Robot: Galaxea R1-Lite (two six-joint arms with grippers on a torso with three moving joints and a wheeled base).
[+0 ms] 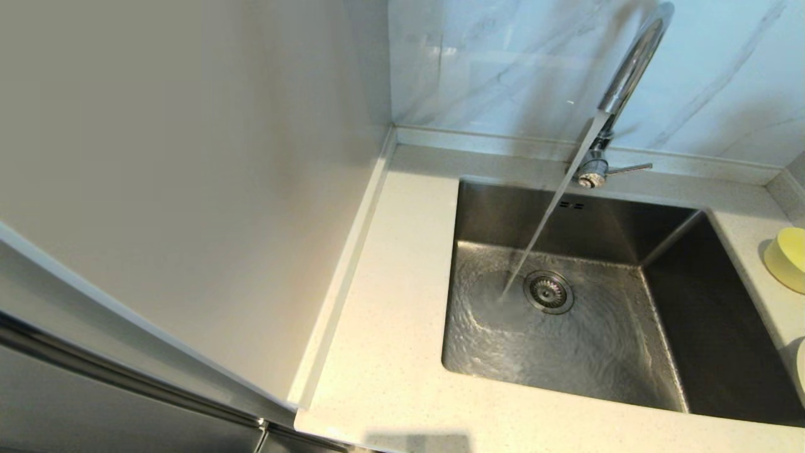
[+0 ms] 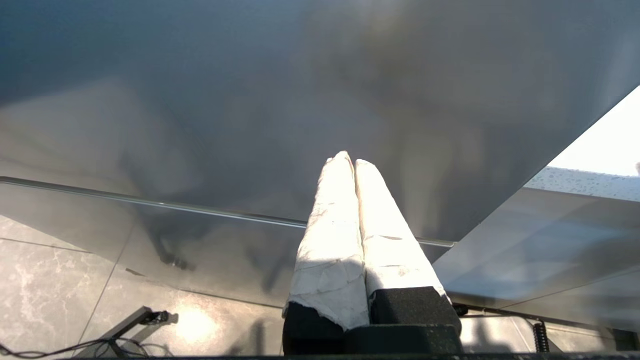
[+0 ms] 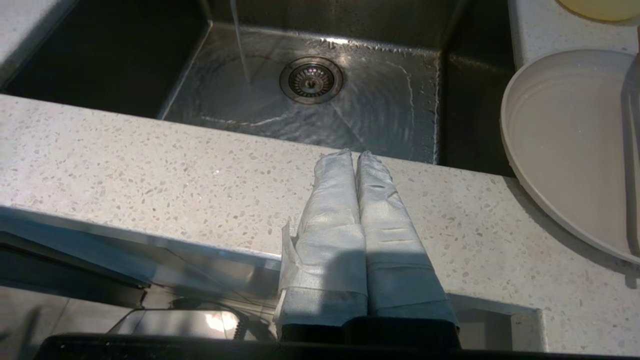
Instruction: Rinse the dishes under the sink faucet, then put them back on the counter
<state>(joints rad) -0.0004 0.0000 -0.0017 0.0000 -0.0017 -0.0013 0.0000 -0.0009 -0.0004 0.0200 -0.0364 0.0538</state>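
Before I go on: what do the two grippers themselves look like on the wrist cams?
Both look alike. The left gripper has two long tapering fingers wrapped in creased white tape, set in black blocky mounts. The right gripper has the same build; its taped fingers look greyer in shadow, with wrinkled wrap edges. No cables or markings show on either.

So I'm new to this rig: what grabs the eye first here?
Water pours from the faucet into the sink, landing beside the drain. A pale-yellow bowl and a cream plate sit on the counter right of the sink. The right hand, shut and empty, hovers at the counter's front edge.
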